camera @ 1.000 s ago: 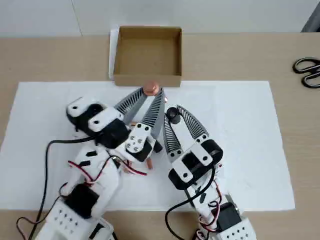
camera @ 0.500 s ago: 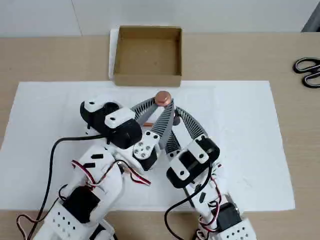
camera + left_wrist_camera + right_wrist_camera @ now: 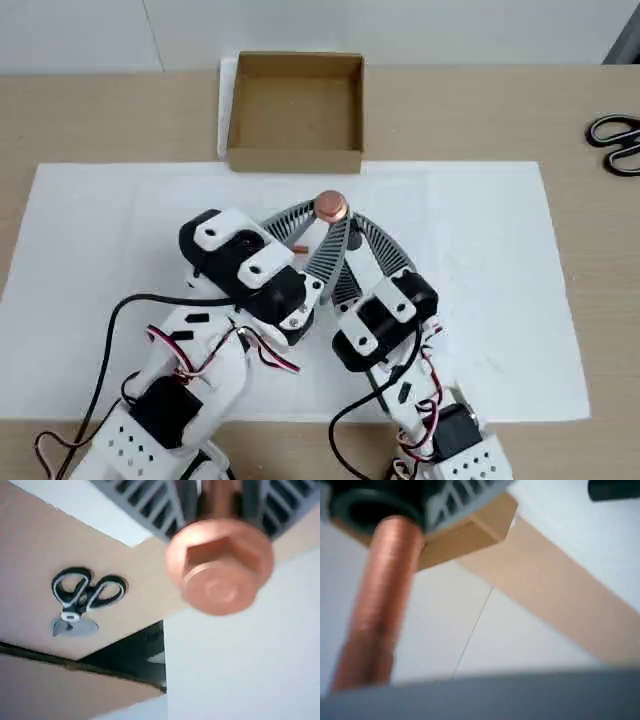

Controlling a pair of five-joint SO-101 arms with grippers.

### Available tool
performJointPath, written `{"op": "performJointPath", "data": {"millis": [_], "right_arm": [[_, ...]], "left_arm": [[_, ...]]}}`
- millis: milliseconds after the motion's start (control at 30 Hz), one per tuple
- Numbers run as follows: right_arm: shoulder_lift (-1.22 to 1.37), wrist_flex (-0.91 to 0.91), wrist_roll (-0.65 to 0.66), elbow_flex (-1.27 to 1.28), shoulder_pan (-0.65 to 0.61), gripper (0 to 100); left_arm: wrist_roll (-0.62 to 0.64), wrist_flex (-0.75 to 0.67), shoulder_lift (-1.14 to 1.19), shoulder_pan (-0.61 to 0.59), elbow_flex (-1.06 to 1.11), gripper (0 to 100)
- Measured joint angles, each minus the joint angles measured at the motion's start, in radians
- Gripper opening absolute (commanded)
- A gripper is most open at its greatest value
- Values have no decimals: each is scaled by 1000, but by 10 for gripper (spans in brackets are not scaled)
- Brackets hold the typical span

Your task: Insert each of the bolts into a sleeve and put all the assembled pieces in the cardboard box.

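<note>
In the high view a copper bolt [image 3: 330, 207] stands head-up over the white paper, just in front of the cardboard box [image 3: 295, 105]. My left gripper [image 3: 326, 215] is shut on it. The left wrist view shows the bolt's hexagonal head [image 3: 220, 565] between the grey fingers [image 3: 145, 502]. My right gripper [image 3: 350, 235] is shut on a black sleeve [image 3: 352, 241] directly under the bolt. In the right wrist view the threaded shaft's tip is at the sleeve's mouth [image 3: 372, 505], not yet in it. The two grippers meet tip to tip.
Another copper piece [image 3: 298, 248] lies on the paper [image 3: 480, 250] between the left fingers. A dark object [image 3: 615, 490] lies on the paper, seen in the right wrist view. Scissors [image 3: 615, 142] rest at the table's far right. The box is open.
The left arm swung right, carrying the bolt from near the box front to right above the sleeve. The right gripper shifted slightly toward it.
</note>
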Motion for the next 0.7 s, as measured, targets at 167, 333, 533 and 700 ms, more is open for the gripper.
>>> {"op": "performJointPath", "data": {"millis": [167,333,533,700], "right_arm": [[-2,-26,0,0,0,4],[-2,-26,0,0,0,4],[-2,-26,0,0,0,4],[-2,-26,0,0,0,4]], "left_arm": [[2,-69,8,0,3,6],[-2,-75,9,0,6,6],[60,-77,8,-5,8,6],[100,-78,8,-5,8,6]]}}
